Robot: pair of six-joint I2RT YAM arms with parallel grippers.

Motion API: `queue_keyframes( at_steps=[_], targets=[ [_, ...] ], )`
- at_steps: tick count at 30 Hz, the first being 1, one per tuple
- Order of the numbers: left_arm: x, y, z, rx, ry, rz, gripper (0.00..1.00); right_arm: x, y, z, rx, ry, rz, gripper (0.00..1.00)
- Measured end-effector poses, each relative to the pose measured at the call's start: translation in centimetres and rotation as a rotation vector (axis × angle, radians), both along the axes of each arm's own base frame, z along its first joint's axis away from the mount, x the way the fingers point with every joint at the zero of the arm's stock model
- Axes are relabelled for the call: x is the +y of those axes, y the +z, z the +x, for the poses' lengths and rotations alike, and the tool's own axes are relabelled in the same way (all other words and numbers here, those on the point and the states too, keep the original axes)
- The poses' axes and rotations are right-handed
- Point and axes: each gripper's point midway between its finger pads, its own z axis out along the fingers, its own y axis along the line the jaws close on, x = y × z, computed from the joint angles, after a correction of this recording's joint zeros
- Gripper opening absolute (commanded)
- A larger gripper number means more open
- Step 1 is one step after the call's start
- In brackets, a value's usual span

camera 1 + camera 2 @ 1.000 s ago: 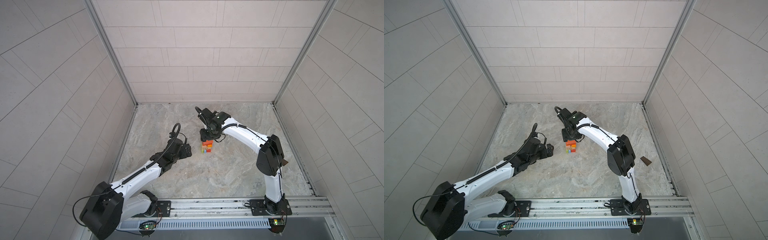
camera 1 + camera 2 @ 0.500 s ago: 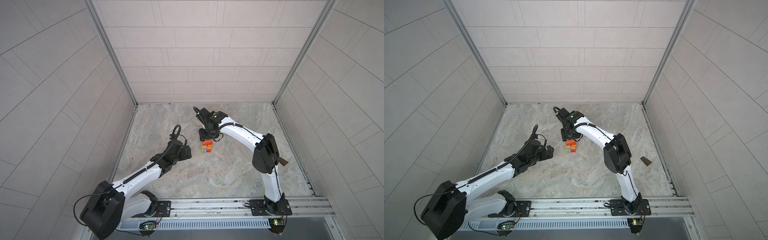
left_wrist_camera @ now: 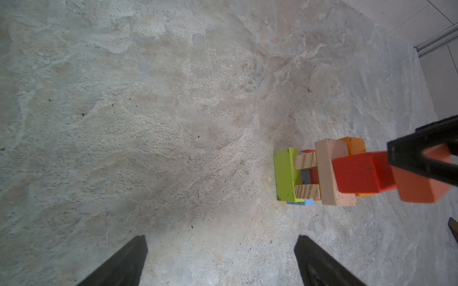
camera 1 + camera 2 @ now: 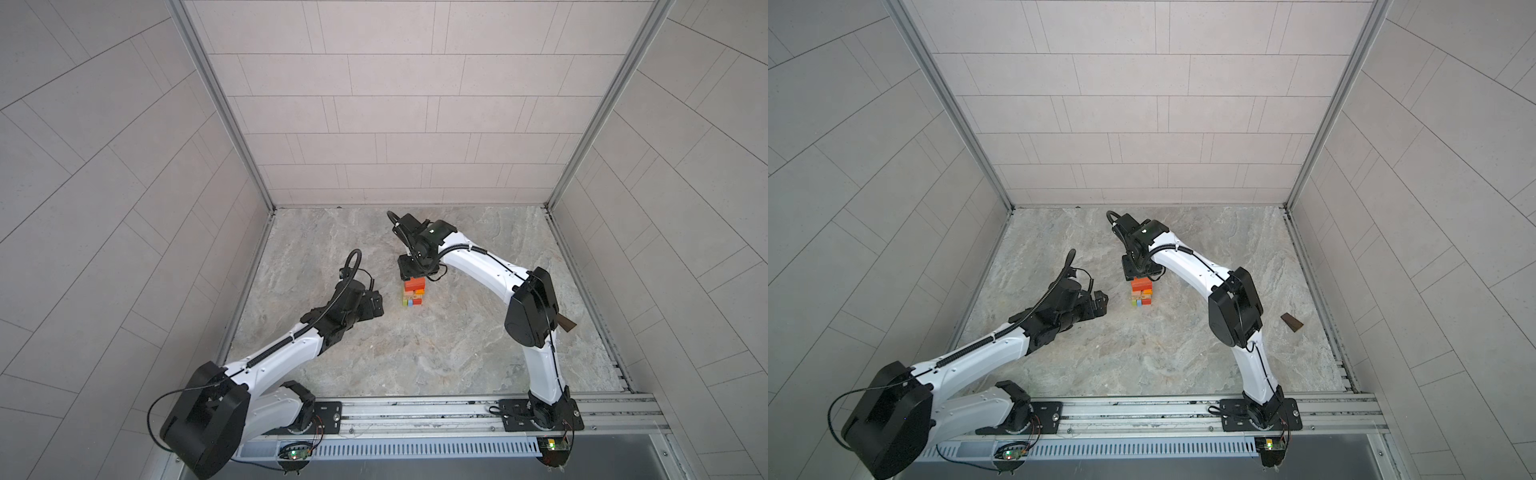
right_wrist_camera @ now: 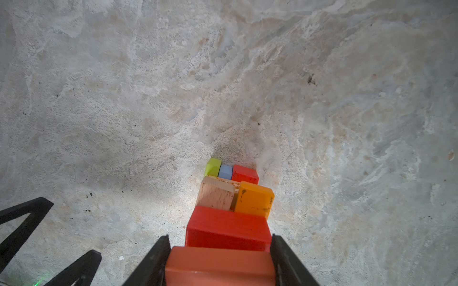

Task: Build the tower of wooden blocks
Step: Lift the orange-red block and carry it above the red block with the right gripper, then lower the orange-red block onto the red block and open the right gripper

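If the right fingers [image 5: 285,262], gripping the orange block [image 5: 219,266], bump the tower [image 5: 228,230] under them, it could fall; left fingers [image 3: 124,267] are open.

Soft, even overhead light; faint shadows; wide-angle distortion at edges.

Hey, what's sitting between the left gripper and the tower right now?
Nothing. Only bare floor separates the open left gripper from the tower. The left wrist view shows this, and both top views agree.
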Motion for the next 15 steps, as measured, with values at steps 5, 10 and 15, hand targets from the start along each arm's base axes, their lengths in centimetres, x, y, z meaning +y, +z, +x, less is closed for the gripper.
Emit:
queue_keyframes(
  at_steps=[5,10,15],
  targets=[
    [-0.09,-0.01,-0.03,0.001,-0.004,-0.004,1.00,-0.17,0.01,-0.01,-0.001,0.003,-0.009,0.43],
    [-0.16,0.05,0.00,-0.001,-0.006,-0.007,1.00,-0.20,0.00,-0.03,0.000,0.003,-0.010,0.43],
    [-0.15,-0.03,-0.04,0.001,-0.006,-0.007,1.00,-0.20,-0.09,-0.03,0.001,0.003,-0.012,0.45]
  ],
)
